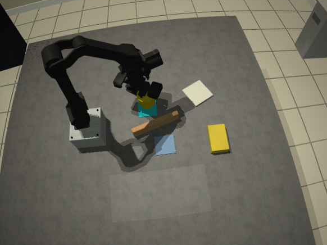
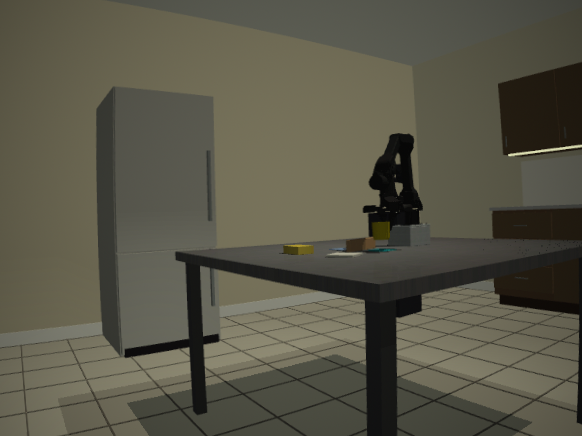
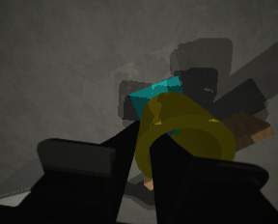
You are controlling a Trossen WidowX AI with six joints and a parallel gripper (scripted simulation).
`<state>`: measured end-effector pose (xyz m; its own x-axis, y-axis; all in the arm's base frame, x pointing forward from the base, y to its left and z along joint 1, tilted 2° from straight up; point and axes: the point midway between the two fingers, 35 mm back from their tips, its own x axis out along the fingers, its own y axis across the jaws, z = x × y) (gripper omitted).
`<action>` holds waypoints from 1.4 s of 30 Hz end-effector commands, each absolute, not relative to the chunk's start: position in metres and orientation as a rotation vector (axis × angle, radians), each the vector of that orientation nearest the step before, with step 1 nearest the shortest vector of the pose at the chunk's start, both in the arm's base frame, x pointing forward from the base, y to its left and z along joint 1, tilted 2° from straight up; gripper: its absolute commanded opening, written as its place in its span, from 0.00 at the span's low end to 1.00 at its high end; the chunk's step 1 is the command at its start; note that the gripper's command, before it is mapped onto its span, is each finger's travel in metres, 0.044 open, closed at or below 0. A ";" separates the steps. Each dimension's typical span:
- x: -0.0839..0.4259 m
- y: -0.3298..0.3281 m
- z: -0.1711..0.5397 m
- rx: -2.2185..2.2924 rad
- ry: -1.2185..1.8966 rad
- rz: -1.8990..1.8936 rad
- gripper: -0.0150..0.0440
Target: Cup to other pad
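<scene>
Top view: tool (image 1: pixel 145 91) was clamped on the yellow cup (image 1: pixel 146 100), fingers nearly closed w/ the cup wall between them, cup upright. Cup sat over the teal pad (image 1: pixel 148 110); couldn't tell from here if it touched the pad or hung just above. Wood block (image 1: pixel 155 123) lay diagonal just in front of the teal pad, between it and the light blue pad (image 1: pixel 165 144). White pad (image 1: pixel 197 92) was off to the right of the cup, yellow block (image 1: pixel 218 139) well apart near the blue pad's right. Arm base sat on a grey mount (image 1: pixel 90 133) at bench (image 1: pixel 157 196) left. Ext view: cup (image 2: pixel 381 230) looked low, bottom close to bench (image 2: pixel 400 270) level behind the wood block (image 2: pixel 360 243), next to the mount (image 2: pixel 411 234); contact w/ surface not resolvable at this range. Yellow block (image 2: pixel 298 249) was at left, white pad (image 2: pixel 344 254) in front, fridge (image 2: pixel 159 215) behind on the floor. Wrist view: both dark fingers ran up to the cup (image 3: pixel 185 132), one inside the rim and one outside, pinching the wall. Teal pad (image 3: pixel 153 94) showed right behind the cup, partly covered by it; wood block (image 3: pixel 251 129) end peeked out at right. Something small and greenish showed inside the cup, prob a marble, too dark to count.
</scene>
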<state>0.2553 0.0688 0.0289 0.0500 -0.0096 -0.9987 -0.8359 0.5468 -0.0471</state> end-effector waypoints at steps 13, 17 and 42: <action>0.251 0.067 -0.003 -0.795 1.406 0.740 0.25; 0.251 0.067 -0.007 -0.795 1.406 0.740 0.25; 0.253 0.068 -0.004 -0.794 1.395 0.745 0.50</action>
